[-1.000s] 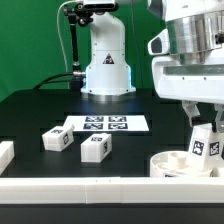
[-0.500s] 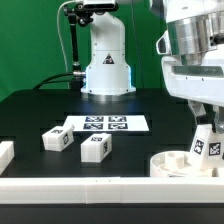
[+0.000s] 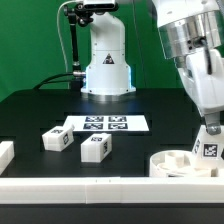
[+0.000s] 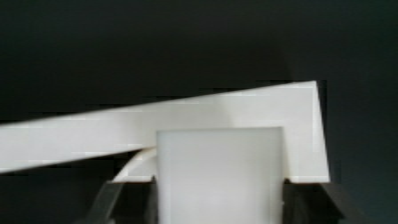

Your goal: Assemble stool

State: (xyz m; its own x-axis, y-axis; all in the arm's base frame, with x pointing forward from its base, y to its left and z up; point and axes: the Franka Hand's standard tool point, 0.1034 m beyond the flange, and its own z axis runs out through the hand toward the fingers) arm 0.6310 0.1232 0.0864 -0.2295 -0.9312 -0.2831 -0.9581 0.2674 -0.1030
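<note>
The round white seat (image 3: 176,163) lies at the front on the exterior view's right. My gripper (image 3: 211,132) is shut on a white tagged leg (image 3: 208,149) and holds it upright at the seat's right side, its lower end on or in the seat. In the wrist view the leg (image 4: 221,165) fills the gap between my dark fingers (image 4: 128,196). Two more tagged legs (image 3: 55,140) (image 3: 95,149) lie loose on the black table at the left.
The marker board (image 3: 105,124) lies flat behind the loose legs. A white block (image 3: 5,153) sits at the far left edge. A white rail (image 3: 90,189) runs along the table's front. The robot base (image 3: 105,60) stands at the back.
The arm's wrist has tilted and swung toward the exterior view's right. The held leg stays at the seat, shifted slightly to the right.
</note>
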